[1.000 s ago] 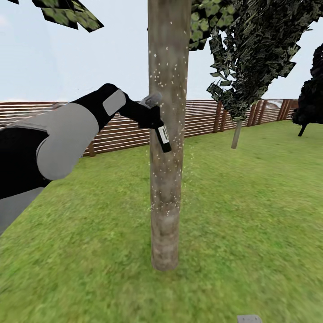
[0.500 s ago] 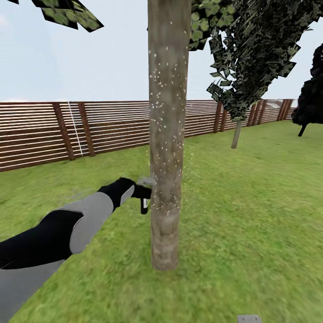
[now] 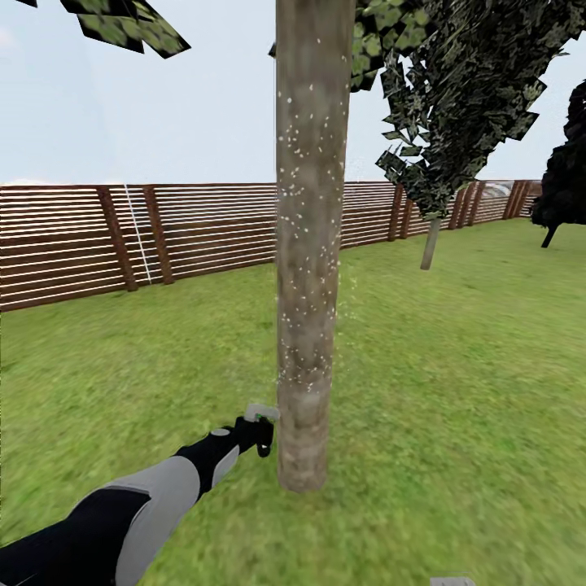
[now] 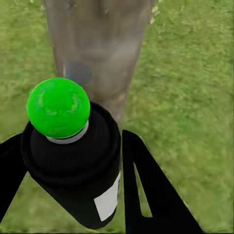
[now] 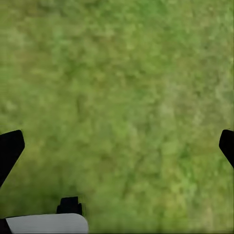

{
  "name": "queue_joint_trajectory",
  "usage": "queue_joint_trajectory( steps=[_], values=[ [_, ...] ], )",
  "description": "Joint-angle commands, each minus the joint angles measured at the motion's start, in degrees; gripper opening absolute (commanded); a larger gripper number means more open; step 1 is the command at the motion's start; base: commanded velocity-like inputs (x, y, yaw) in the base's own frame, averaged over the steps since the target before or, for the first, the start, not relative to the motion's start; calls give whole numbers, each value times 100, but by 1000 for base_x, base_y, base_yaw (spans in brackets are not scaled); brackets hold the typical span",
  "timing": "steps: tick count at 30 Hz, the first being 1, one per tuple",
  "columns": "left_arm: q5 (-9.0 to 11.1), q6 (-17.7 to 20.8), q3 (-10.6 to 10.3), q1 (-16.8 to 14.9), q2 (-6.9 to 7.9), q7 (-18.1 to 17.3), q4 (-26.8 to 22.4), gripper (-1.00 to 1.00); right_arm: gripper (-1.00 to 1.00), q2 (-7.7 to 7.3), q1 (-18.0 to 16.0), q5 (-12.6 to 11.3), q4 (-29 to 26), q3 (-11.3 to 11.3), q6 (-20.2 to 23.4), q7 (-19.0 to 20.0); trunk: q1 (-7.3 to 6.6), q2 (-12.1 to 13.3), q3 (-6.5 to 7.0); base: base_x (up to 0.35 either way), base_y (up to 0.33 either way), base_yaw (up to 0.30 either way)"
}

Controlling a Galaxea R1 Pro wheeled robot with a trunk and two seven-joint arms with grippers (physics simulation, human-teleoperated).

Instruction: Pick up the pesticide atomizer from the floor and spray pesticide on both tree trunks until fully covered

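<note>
- Left gripper [image 3: 259,435]: low above the grass [image 3: 456,391], at the end of the outstretched left arm; its black fingers [image 4: 146,190] are clamped on either side of the pesticide atomizer [image 4: 73,156].
- Pesticide atomizer: held between those fingers, dark body with a white label and a green dot [image 4: 58,107] on top; it is just beside the tree trunk [image 3: 308,244].
- Tree trunk: directly ahead of the left gripper, near its base; white specks of pesticide [image 3: 305,212] dot the bark above the gripper, while the lowest stretch looks bare.
- Right gripper [image 5: 117,146]: fingers spread wide apart, grasping nothing, with only grass beyond them.
- Fence [image 3: 81,236]: brown slats, far behind the trunk.
</note>
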Motion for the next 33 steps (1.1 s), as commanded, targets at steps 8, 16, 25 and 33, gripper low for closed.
queue_joint_trajectory(
  steps=[8, 16, 25, 33],
  values=[
    [8, -9, 17, 63, 87, 1, -8, -100, 100, 16, 41, 1, 5, 2, 0, 1, 1, 0, 3, 83, 338, -51],
    [8, 4, 17, 63, 127, 1, -14, -100, 100, 20, 45, 8, 5, 3, 0, 1, 1, 0, 18, 2, 347, -274],
    [8, 7, 17, 63, 127, 1, -14, -100, 100, 18, 48, 8, 5, 3, 0, 1, 1, 0, 35, 67, 347, -288],
    [9, 7, 17, 63, 131, -8, -14, -100, 100, 20, 48, 8, 5, 3, 0, 1, 1, 0, 36, 103, 347, -295]
  ],
)
